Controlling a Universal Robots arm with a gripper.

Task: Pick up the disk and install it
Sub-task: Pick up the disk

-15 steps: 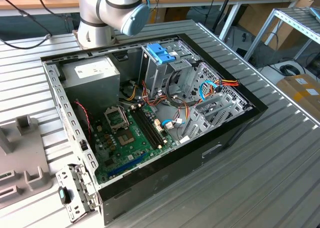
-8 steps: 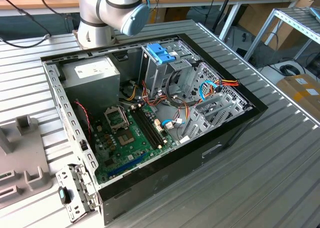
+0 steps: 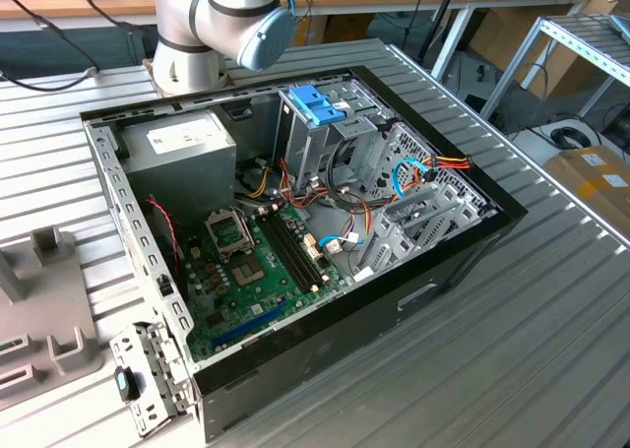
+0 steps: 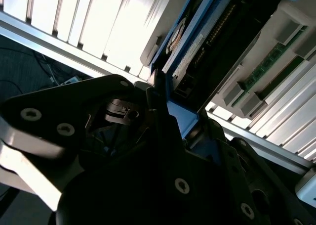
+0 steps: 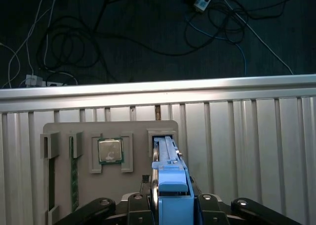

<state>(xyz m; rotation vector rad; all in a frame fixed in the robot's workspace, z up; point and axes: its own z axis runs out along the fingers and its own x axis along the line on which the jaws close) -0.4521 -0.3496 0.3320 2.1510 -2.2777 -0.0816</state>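
The arm (image 3: 192, 20) is silver-grey with a pale-blue joint cap (image 3: 264, 36), its claw (image 4: 160, 94) black with round screws (image 4: 181, 185).

Silver-grey tubular robot arm (image 3: 197, 25), light-blue joint cap, bent at joint. Black metal two-finger hand (image 5: 173, 198) in first wrist view: linkages spread either side of blue-framed silver disk (image 5: 168, 156), fingers pressed against disk's frame.

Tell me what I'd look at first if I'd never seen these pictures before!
Probably the big open computer case lying on the ribbed metal table in the exterior view, its green motherboard and coloured wires showing, with a bright blue handle atop a metal cage. In the first wrist view, the blue-edged disk stands on edge in a slot of a grey holder, with the gripper right at it.
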